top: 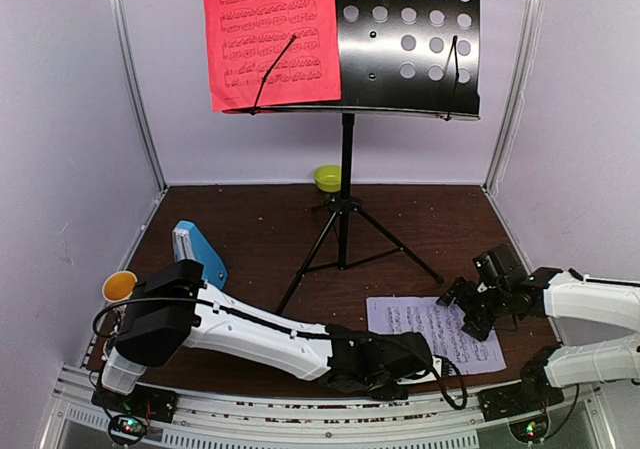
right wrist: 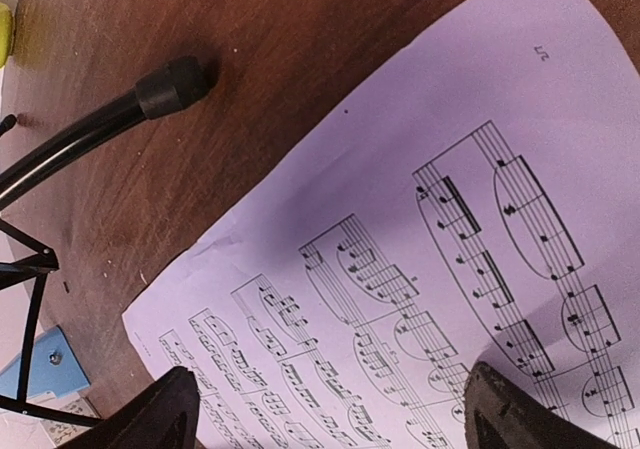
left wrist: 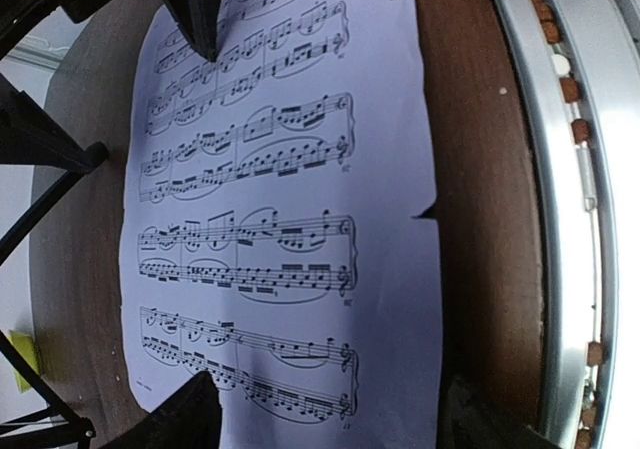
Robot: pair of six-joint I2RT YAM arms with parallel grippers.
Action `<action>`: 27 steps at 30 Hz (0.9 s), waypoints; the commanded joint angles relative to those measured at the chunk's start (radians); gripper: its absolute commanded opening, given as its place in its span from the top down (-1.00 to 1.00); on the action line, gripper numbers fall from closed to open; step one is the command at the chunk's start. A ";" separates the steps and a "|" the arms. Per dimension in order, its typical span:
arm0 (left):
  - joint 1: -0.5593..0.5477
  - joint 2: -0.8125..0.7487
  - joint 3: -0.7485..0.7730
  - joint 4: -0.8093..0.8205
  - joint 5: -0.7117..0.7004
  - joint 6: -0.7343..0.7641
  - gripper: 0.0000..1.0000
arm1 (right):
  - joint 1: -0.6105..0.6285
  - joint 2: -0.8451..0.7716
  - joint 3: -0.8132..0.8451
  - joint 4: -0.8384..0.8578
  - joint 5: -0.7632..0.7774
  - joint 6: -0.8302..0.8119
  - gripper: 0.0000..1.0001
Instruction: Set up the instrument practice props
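The black perforated music stand (top: 410, 39) stands on tripod legs at the back. The red sheet (top: 268, 34) rests on its left half behind a wire clip. The white sheet (top: 432, 334) lies flat on the brown table at the front right. It fills the left wrist view (left wrist: 290, 199) and the right wrist view (right wrist: 420, 269). My left gripper (top: 425, 364) (left wrist: 330, 419) is open just above the sheet's near left end. My right gripper (top: 470, 314) (right wrist: 335, 414) is open just above its right part. The blue metronome (top: 198, 254) stands at the left.
A white mug with yellow inside (top: 120, 287) sits at the left edge by my left arm's base. A lime-green bowl (top: 327, 177) sits at the back behind the stand. A tripod foot (right wrist: 170, 84) rests close to the sheet's far edge. A metal rail (left wrist: 560, 219) runs along the near edge.
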 commanded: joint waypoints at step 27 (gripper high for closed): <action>-0.024 0.115 0.051 0.119 -0.153 0.208 0.66 | 0.072 0.102 0.034 -0.180 -0.025 0.001 -0.75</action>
